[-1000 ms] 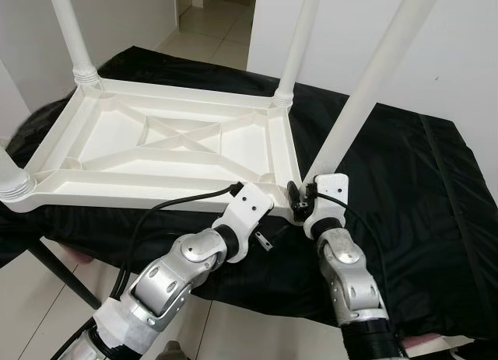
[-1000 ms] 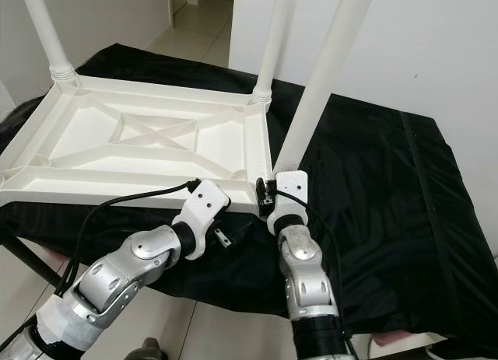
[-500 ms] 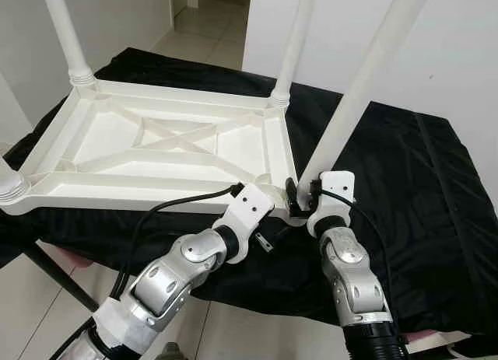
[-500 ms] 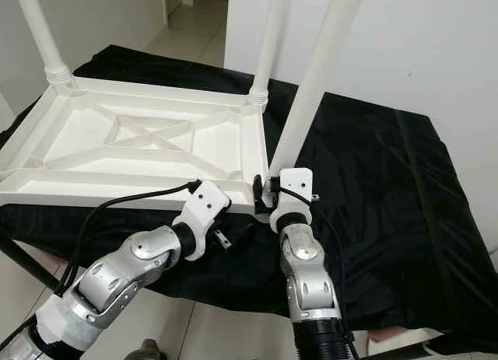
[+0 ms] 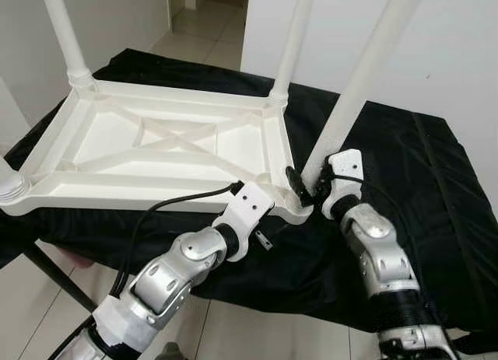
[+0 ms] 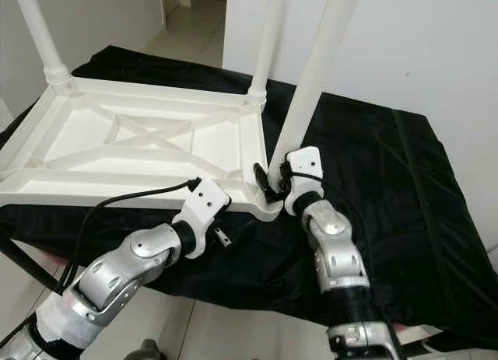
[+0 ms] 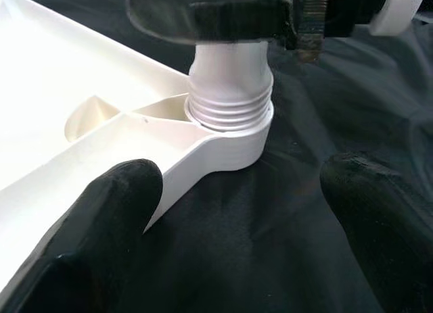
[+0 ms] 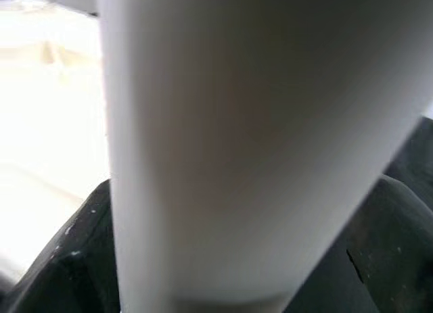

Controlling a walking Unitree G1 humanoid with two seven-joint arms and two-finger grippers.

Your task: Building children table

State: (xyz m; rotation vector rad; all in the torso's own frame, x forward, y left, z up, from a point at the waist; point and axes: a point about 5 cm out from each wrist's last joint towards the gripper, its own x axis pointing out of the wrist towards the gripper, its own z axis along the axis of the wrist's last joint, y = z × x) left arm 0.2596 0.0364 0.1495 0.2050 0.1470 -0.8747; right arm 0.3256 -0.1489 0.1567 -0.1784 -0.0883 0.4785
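Upturned white table (image 5: pixel 117 142) on black cloth (image 5: pixel 420 181); right gripper (image 5: pixel 310 187) open round near-corner leg (image 5: pixel 366 72), left gripper (image 7: pixel 237 211) spread open just beside its socket (image 7: pixel 233 140).

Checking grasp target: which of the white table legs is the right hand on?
The near-right leg, at the corner closest to the robot. The right hand is open around its base; the other legs stand untouched at the far and left corners.

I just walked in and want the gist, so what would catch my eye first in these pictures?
A white plastic tabletop lies upside down on a black-draped surface, its legs pointing up. At its near corner, the right gripper is open around a leg just above the threaded socket. The left gripper hovers open beside that corner.
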